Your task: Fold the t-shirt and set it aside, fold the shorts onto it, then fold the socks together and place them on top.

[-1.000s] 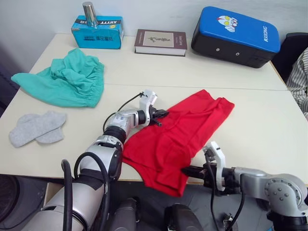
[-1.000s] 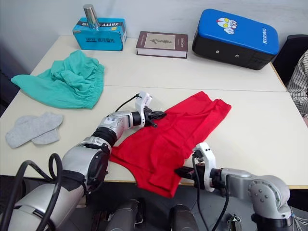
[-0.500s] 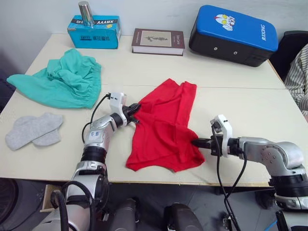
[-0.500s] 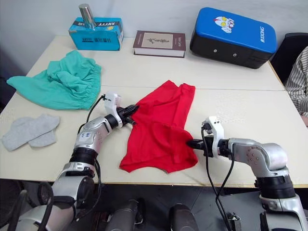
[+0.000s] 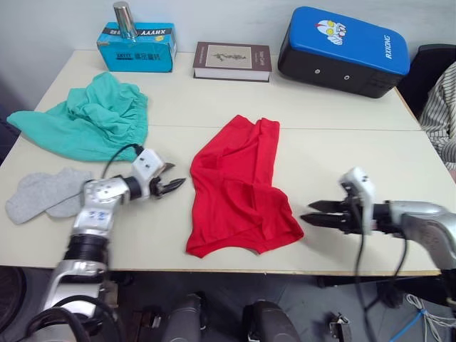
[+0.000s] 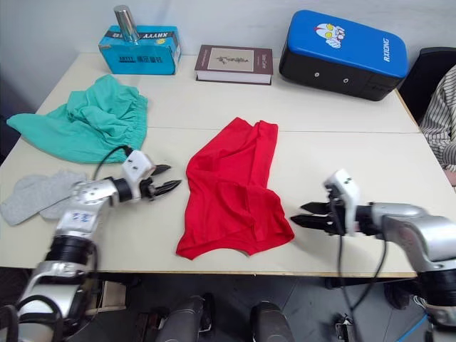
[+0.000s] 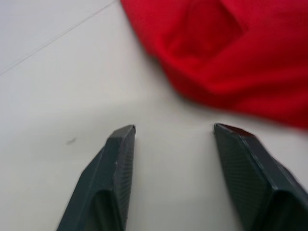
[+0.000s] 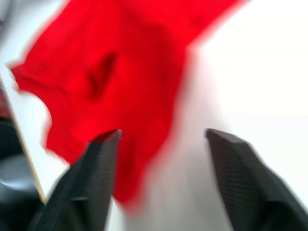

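Note:
The red t-shirt (image 5: 239, 189) lies in a long, rumpled strip at the middle of the table (image 5: 342, 149). My left gripper (image 5: 173, 184) hovers open just left of the shirt's left edge, apart from the cloth (image 7: 231, 57), with nothing between its fingers. On the shirt's near right corner side, my right gripper (image 5: 308, 212) is open too, a short gap away from the cloth (image 8: 120, 62). The teal shorts (image 5: 85, 121) sit bunched at the far left. The grey socks (image 5: 43, 194) lie overlapping near the left front edge.
At the back stand a blue box (image 5: 137, 48) with a metal cylinder (image 5: 123, 16) on it, a book (image 5: 231, 60) and a blue padded case (image 5: 342, 50). A person's striped sleeve (image 5: 442, 107) shows at the right edge. The table's front edge runs just below the shirt.
Both grippers opened, let go of the t-shirt and drew outward from it. The shirt, dragged leftward and fully onto the table, now rests there.

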Available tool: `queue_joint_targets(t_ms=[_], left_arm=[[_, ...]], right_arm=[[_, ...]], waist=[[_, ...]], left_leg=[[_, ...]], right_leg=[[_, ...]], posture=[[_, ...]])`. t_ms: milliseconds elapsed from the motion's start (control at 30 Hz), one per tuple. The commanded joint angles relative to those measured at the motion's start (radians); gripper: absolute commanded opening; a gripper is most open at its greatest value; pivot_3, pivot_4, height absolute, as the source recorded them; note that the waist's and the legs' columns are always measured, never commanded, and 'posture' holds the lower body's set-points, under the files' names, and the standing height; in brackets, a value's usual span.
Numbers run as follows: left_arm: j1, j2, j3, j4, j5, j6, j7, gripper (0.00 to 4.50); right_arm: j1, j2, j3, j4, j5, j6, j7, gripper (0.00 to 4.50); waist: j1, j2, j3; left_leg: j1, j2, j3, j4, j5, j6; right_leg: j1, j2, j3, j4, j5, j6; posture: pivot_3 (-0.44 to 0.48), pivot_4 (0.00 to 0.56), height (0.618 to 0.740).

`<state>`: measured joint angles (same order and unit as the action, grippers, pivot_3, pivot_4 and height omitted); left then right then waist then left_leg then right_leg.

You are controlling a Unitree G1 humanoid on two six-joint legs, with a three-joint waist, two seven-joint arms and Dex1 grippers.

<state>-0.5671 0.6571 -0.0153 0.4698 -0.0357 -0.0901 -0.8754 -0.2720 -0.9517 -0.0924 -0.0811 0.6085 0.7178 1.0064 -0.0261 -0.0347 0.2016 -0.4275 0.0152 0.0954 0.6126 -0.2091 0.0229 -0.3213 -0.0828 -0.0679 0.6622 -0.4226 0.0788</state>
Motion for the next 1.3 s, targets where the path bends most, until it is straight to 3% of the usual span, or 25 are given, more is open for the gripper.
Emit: queue_joint_targets(t_ms=[33, 100, 167, 267, 333, 500, 600, 800, 1067, 1233, 1300], left_arm=[[0.005, 0.045, -0.036, 0.005, 0.011, -0.226, -0.116, 3.99], [-0.011, 0.067, -0.069, 0.058, 0.035, -0.407, -0.167, 4.44], [-0.028, 0.071, -0.093, 0.108, 0.035, -0.53, -0.21, 4.44], [-0.097, 0.073, -0.183, 0.25, 0.13, -0.825, -0.232, 4.44], [-0.133, 0.041, -0.215, 0.307, 0.11, -0.921, -0.267, 4.44], [-0.197, -0.032, -0.266, 0.386, 0.053, -1.033, -0.323, 4.44], [-0.176, -0.076, -0.303, 0.332, -0.148, -0.979, -0.523, 4.44], [-0.212, -0.132, -0.322, 0.408, -0.123, -1.02, -0.571, 4.44], [-0.227, -0.174, -0.326, 0.466, -0.069, -1.016, -0.559, 2.01], [-0.184, -0.165, -0.324, 0.416, -0.076, -0.933, -0.565, 0.55], [-0.148, -0.147, -0.325, 0.346, -0.105, -0.886, -0.588, 0.01]], right_arm=[[0.067, -0.037, 0.014, 0.106, -0.246, -0.56, 0.129, 4.39], [0.078, -0.012, 0.016, 0.191, -0.304, -0.824, 0.197, 4.5], [0.069, 0.017, 0.015, 0.258, -0.323, -0.948, 0.218, 4.5], [0.004, 0.072, 0.093, 0.428, -0.458, -1.335, 0.232, 4.5], [-0.053, 0.125, 0.146, 0.498, -0.5, -1.473, 0.234, 4.5], [-0.156, 0.212, 0.241, 0.604, -0.556, -1.663, 0.223, 4.5], [-0.196, 0.251, 0.282, 0.63, -0.568, -1.698, 0.216, 4.5], [-0.223, 0.269, 0.347, 0.675, -0.568, -1.725, 0.225, 4.5], [-0.212, 0.247, 0.362, 0.628, -0.537, -1.682, 0.212, 1.83], [-0.166, 0.219, 0.332, 0.529, -0.505, -1.62, 0.183, 0.25], [-0.135, 0.196, 0.309, 0.469, -0.485, -1.58, 0.169, 0.0]], waist=[[0.004, 0.0, 0.0], [0.009, 0.0, 0.0], [0.009, 0.0, 0.0], [0.007, 0.001, 0.001], [0.001, 0.001, 0.0], [-0.002, 0.001, 0.001], [-0.004, 0.001, 0.001], [-0.004, 0.001, 0.001], [-0.002, 0.002, 0.001], [0.0, 0.003, 0.002], [-0.001, 0.004, 0.002]], left_leg=[[0.001, 0.0, 0.0, 0.0, 0.0, 0.001], [0.001, 0.0, 0.001, 0.0, -0.001, 0.002], [0.001, -0.001, 0.003, 0.001, -0.001, 0.003], [0.004, 0.0, 0.006, 0.001, 0.0, 0.003], [0.007, -0.001, 0.007, 0.001, 0.0, 0.004], [0.019, -0.001, 0.007, 0.001, -0.002, 0.004], [0.02, -0.001, 0.007, 0.001, -0.002, 0.003], [0.021, 0.0, 0.005, 0.001, -0.002, 0.003], [0.022, -0.001, -0.003, 0.005, -0.002, 0.003], [0.022, -0.001, -0.004, 0.006, -0.003, 0.004], [0.022, -0.001, -0.004, 0.006, -0.003, 0.005]], right_leg=[[0.001, 0.0, 0.0, 0.0, 0.0, 0.0], [0.002, -0.001, -0.001, -0.002, 0.0, 0.0], [0.002, -0.001, 0.0, -0.003, 0.0, 0.0], [0.003, -0.003, -0.002, -0.001, 0.0, 0.0], [0.005, -0.006, -0.007, -0.001, 0.0, 0.0], [0.018, -0.011, -0.018, 0.0, 0.0, 0.0], [0.018, -0.012, -0.019, 0.001, 0.0, 0.0], [0.019, -0.012, -0.023, 0.001, 0.0, 0.0], [0.028, -0.013, -0.032, -0.003, 0.0, 0.0], [0.029, -0.015, -0.035, -0.003, 0.0, 0.0], [0.029, -0.015, -0.036, -0.004, 0.0, 0.0]], posture=[[0.0, 0.15, 0.74], [0.0, 0.15, 0.74], [0.0, 0.15, 0.74], [0.0, 0.15, 0.74], [0.0, 0.15, 0.74], [0.0, 0.15, 0.74], [0.0, 0.15, 0.74], [0.0, 0.15, 0.74], [0.0, 0.15, 0.74], [0.0, 0.15, 0.74], [0.0, 0.15, 0.74]])
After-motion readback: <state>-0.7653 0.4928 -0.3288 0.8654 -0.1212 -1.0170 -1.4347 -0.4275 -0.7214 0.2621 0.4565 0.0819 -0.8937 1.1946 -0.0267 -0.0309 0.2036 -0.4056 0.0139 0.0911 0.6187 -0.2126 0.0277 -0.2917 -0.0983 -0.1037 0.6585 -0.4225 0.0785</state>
